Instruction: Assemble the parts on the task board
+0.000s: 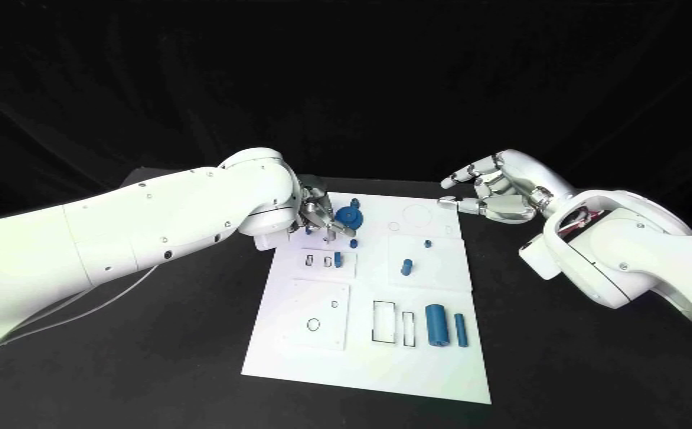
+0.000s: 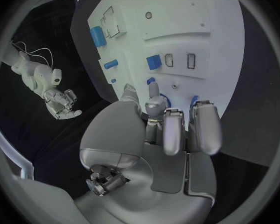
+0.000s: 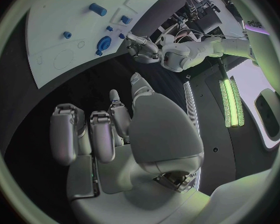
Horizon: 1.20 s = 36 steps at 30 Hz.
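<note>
One task board (image 1: 325,344); at least eight blue parts visible. Left robot hand (image 1: 323,215) at round part (image 1: 351,217). Right robot hand (image 1: 488,191) empty, fingers apart, over counter (image 1: 577,369).

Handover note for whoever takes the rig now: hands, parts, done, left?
Left hand: over the far left corner of the white task board, fingers at a round blue gear-like part; a firm grip is not clear.
Right hand: off the board's far right corner, above the black table, fingers curled, holding nothing.
Parts: two blue cylinders lie side by side near right; a small blue piece lies mid-board.
Done: cannot tell what is seated.
Left: the loose parts and the empty outlined slots.
</note>
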Tool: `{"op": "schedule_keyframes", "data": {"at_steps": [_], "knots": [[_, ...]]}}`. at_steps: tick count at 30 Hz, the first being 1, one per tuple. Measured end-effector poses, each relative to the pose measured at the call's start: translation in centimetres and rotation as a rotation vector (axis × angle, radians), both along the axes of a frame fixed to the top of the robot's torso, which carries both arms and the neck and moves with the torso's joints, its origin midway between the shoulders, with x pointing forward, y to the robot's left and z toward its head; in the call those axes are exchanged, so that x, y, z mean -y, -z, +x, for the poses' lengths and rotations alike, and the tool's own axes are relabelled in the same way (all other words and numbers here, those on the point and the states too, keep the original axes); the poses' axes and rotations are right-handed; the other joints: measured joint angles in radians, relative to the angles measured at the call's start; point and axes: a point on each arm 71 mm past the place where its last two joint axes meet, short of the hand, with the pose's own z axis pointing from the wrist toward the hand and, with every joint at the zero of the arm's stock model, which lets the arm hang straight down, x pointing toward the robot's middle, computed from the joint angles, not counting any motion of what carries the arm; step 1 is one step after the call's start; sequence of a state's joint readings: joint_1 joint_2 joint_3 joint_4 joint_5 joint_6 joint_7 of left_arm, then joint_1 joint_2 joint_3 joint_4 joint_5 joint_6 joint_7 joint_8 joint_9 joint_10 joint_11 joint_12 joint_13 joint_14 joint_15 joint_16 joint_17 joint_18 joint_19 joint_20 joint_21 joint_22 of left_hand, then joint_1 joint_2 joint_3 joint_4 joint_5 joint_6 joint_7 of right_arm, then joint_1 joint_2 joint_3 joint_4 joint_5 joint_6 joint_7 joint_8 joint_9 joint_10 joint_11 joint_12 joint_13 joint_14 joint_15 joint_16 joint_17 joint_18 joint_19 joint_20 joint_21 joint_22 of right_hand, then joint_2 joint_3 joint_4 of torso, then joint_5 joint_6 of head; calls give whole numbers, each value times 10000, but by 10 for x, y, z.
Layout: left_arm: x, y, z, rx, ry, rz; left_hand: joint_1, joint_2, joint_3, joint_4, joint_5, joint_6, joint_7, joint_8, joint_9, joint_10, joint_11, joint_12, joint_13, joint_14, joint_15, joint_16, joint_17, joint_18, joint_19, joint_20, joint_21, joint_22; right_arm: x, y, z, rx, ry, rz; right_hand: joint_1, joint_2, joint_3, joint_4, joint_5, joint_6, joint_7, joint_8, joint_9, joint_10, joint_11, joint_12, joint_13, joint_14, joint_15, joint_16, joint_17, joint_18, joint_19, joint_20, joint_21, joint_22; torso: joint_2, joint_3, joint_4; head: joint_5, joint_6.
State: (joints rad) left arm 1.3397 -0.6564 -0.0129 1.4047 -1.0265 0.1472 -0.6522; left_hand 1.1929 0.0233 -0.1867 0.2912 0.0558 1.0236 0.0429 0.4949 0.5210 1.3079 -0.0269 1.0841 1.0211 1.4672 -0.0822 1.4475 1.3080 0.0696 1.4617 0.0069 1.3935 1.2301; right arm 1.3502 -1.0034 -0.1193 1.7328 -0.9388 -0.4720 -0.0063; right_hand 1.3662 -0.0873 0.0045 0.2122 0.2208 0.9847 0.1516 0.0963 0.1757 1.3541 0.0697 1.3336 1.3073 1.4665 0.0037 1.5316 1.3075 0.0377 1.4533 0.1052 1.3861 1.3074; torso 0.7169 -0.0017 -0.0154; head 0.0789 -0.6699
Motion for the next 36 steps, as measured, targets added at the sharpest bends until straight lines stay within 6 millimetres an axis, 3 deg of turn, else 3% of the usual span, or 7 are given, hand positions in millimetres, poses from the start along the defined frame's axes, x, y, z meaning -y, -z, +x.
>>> {"op": "schedule_keyframes", "data": {"at_steps": [9, 36], "knots": [[9, 6, 3, -186, 200, 721, -237, -118, -124, 15, 0, -105, -35, 103, 226, 0, 0, 77, 94, 0, 0, 0, -1, 1, 0, 0, 44, 113, 1, 0, 1, -27, 46, -16, 0, 0, 0, 0, 56, 0, 0, 0, 9, 1, 0, 0, 0, 0, 0, 0, -1, -1, 0, 0, 0, -1, 8, -16, 13, -33, -45], [16, 18, 5, -846, 790, 1671, -270, -72, -151, -12, 0, -211, 1, 144, 376, -1, 0, 77, 61, 0, 1, 0, -4, 2, -1, 1, 126, 258, 4, 1, 3, -103, 182, -80, 0, 0, -29, 30, 96, 0, 0, -1, 7, 1, 0, 0, 7, 0, 0, -38, -2, 0, -36, -36, -57, 4, 17, -16, 13, -35, -174]]}}
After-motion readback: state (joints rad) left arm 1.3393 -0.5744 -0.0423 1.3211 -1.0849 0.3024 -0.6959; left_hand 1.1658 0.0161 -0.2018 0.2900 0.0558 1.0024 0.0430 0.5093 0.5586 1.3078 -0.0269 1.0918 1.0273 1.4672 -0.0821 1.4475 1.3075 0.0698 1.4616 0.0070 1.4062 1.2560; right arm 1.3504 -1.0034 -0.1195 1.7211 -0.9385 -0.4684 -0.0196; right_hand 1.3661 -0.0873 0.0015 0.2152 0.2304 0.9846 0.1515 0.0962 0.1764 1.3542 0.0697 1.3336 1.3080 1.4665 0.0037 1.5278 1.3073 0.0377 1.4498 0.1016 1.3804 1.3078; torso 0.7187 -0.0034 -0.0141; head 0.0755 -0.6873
